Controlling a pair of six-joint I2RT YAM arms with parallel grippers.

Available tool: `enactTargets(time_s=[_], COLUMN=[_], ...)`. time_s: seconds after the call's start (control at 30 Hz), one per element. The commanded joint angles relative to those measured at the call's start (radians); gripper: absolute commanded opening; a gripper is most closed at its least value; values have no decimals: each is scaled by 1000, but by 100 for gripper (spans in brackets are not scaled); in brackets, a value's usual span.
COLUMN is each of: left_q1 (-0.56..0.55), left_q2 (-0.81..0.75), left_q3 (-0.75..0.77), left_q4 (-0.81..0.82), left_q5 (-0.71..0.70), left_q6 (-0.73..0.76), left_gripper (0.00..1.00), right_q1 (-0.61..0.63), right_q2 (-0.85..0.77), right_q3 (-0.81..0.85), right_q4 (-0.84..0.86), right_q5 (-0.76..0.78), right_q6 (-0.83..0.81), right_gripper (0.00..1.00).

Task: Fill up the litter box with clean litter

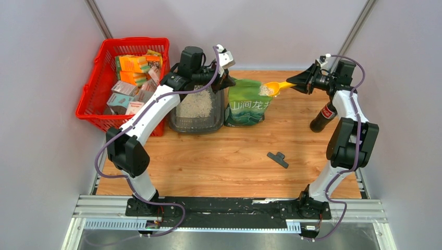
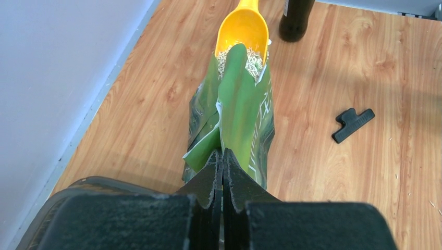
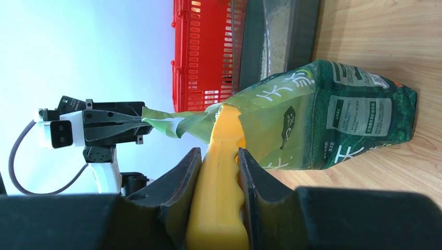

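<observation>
Dark grey litter box point(image 1: 194, 129) upright on desk point(image 1: 219, 156), between red mesh basket point(image 1: 104, 67) and green bag point(image 1: 247, 104). Partly filled with pale beige clean litter point(image 1: 195, 107).

Bright even overhead light, soft shadows, sharp top view, wrist foregrounds perhaps slightly blurred

The litter box point(image 1: 195, 128) is dark grey, the clean litter point(image 1: 195, 105) in it pale beige-white. The bag point(image 1: 248, 107) is green — lighter at the crumpled top, darker below — printed with white characters. The scoop point(image 1: 277, 86) is bright yellow, the basket point(image 1: 93, 101) red mesh holding orange, green and pinkish cartons point(image 1: 133, 65). The table point(image 1: 219, 161) shows warm wood grain; on it, a black clip point(image 1: 278, 159) and a dark bottle point(image 1: 323, 115) with a red label. The arms point(image 1: 151, 107) are white with black joints and purple cables point(image 1: 97, 156).
</observation>
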Motion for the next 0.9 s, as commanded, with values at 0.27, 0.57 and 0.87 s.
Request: enactTargets(time_s=[0.27,0.57,0.87], left_q1=[29,29,29], left_q2=[-3,4,-3], left_q3=[60,59,51], left_q4=[45,73,58], left_q5=[6,14,11], left_q6=[33,4,10], left_gripper=[0,0,0], right_q1=[-23,32,5], right_q2=[-95,-123,-112], right_q3=[112,211,44], right_q4=[-108,-398,-167], right_q5=[72,198,145], right_q6=[-27,-317,-73], right_gripper=[0,0,0])
